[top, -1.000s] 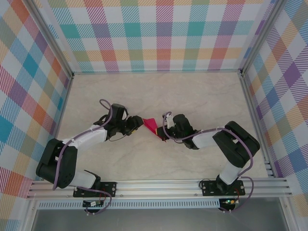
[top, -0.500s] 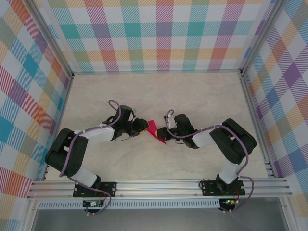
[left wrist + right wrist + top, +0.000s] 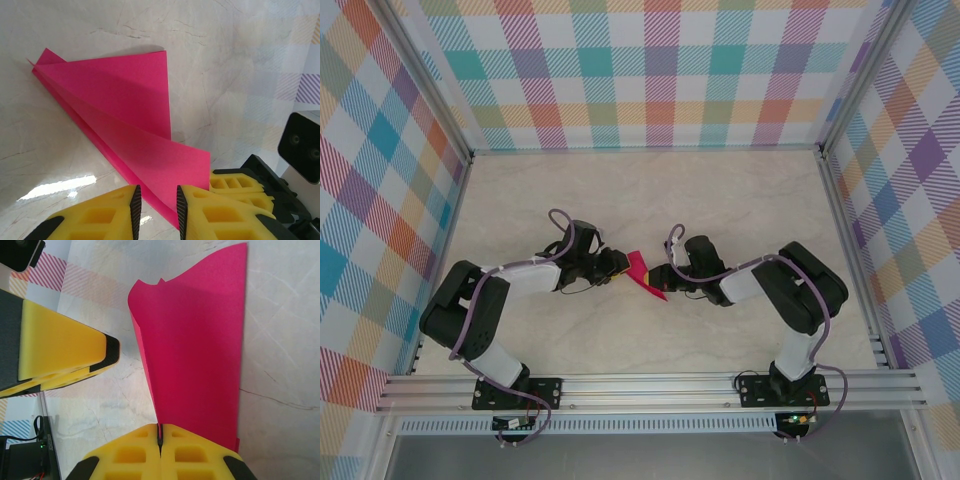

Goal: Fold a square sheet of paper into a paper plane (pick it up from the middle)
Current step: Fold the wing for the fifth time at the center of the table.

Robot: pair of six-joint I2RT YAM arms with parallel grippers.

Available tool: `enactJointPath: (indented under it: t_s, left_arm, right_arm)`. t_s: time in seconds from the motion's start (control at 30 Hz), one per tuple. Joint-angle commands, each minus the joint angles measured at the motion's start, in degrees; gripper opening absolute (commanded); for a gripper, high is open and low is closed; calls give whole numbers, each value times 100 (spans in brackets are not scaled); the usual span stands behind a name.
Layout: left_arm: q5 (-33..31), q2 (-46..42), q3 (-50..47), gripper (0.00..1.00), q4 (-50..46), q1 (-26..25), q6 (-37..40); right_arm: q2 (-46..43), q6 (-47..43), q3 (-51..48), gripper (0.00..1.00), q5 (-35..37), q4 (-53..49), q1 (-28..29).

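Left arm [image 3: 510, 280]: elbow pushed out to the left, forearm low and running right toward mid counter [image 3: 740, 200], wrist nearly flat.

Left tool [image 3: 616, 262]: jaws a narrow gap apart. In the wrist view the folded edge of the paper plane [image 3: 644, 274] shows in that gap, but from the other side the tips look just short of the paper. Can't tell if it touches; not a clear pinch.

The plane sits mid counter btwn the two tools, part folded, w/ one flap lifted. Its long axis is diagonal, far-left to near-right. It lies directly ahead of the left tips, i.e. to their right, so the coming move prob. turns on this: fold edge lined up w/ the gap, jaws closing across the edge, not along it.

Right tool [image 3: 666, 277]: jaws together, clamped on the plane's right side near mid-length, so it's the nearer one and carries the paper.

Right arm [image 3: 760, 285]: elbow bent out to the right, forearm low and running left to the plane.
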Motion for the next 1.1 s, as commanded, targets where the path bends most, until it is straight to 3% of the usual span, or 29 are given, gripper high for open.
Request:
enactJointPath:
  t_s: [0.0, 1.07]
  left_arm:
    - [122, 79, 129, 27, 227, -96, 143]
    - [526, 684, 304, 23, 508, -220, 357]
  right_arm:
    - [130, 264, 106, 4, -242, 92, -81]
    - [638, 1243, 26, 6, -609, 476, -417]
